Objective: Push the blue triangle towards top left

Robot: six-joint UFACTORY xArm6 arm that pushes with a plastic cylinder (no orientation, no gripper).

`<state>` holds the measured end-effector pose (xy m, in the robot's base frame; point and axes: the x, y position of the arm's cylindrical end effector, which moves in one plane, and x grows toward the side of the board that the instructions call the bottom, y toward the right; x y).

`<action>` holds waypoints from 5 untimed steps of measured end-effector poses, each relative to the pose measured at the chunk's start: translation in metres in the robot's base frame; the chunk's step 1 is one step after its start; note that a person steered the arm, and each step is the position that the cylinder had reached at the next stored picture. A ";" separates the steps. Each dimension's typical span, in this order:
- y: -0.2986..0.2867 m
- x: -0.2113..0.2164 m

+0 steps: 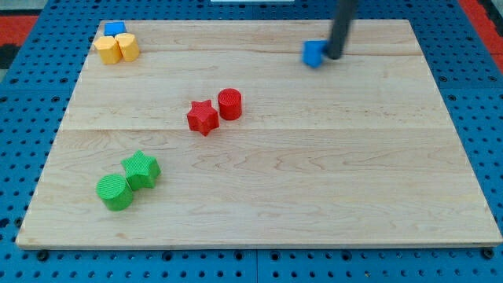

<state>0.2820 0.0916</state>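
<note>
Now my tip (333, 55) is pressing against the right side of the small blue triangle block (313, 53), sitting at about one o'clock on the pale wooden tabletop (314, 181). No fingers here, just a straight dark rod. Over at eleven o'clock, another blue block (115, 29) is huddling behind two yellow blocks (118, 49). Near centre, a red star (203, 117) is touching a red cylinder (229, 104). At seven o'clock, a green star (142, 169) is leaning on a green cylinder (115, 192).

Blue triangle (314, 53), red star (203, 117), green cylinder (115, 192), pale wooden board (314, 181).
</note>
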 end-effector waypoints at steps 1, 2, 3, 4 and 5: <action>-0.066 -0.010; -0.054 0.008; -0.061 0.038; -0.117 0.026; -0.121 0.020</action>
<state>0.3016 -0.0298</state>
